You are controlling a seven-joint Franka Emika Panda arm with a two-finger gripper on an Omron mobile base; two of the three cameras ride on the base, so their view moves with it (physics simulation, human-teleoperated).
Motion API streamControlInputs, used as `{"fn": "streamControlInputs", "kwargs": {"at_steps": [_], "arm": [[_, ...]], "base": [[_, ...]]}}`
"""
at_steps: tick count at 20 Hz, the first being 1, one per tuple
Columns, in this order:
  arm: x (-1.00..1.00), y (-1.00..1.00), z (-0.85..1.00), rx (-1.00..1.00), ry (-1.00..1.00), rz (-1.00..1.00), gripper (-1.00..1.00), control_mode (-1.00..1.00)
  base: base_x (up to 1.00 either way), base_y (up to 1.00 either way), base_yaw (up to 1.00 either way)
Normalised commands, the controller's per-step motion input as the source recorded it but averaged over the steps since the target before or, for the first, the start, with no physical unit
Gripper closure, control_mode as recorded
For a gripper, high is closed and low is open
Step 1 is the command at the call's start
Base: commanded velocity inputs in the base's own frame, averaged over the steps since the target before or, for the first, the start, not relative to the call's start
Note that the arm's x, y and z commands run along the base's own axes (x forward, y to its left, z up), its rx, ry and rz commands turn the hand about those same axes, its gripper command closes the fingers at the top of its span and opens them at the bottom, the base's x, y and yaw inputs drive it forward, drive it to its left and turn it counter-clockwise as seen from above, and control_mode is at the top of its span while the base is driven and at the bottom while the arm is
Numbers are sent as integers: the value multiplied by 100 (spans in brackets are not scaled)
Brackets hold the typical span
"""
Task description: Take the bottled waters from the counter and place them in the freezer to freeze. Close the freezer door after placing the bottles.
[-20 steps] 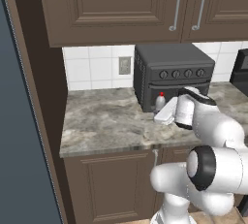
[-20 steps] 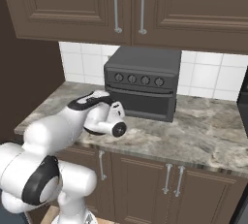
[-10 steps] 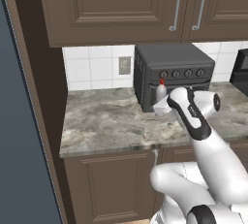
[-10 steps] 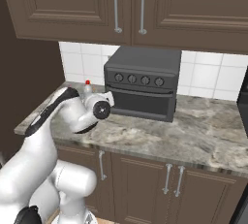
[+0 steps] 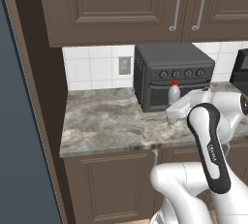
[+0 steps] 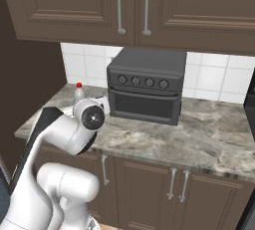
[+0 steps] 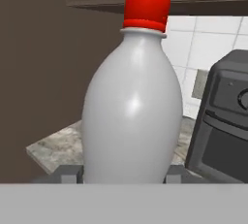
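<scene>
Up close, the red-capped bottle (image 7: 133, 92) stands upright between the pincer (image 7: 123, 173) tips, apparently pinched; arm stretched low over the table (image 5: 106, 121).

The toaster oven (image 5: 172, 75) stands to the right of the bottle (image 5: 174, 92). To its left the bench (image 5: 106, 121) lies open up to the brown side panel (image 5: 46, 102).

Bottle (image 5: 174, 93) upright above counter (image 5: 111, 119), left of toaster oven (image 5: 172, 72), between pincer (image 7: 124, 174) fingertips.
</scene>
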Motion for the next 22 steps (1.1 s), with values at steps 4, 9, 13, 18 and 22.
{"fn": "streamControlInputs", "kwargs": {"at_steps": [4, 9, 13, 18, 22], "arm": [[-81, 0, 15, 4, -41, 7, 100, -100], [-18, 0, 31, 0, -12, 3, 100, -100], [0, 10, 0, -4, 1, 0, 100, -100], [0, 0, -1, 0, 0, 0, 100, -100], [-3, 2, -1, 0, 0, 0, 100, -100]], "base": [[0, 0, 0], [0, 0, 0], [0, 0, 0], [0, 0, 0], [0, 0, 0]]}}
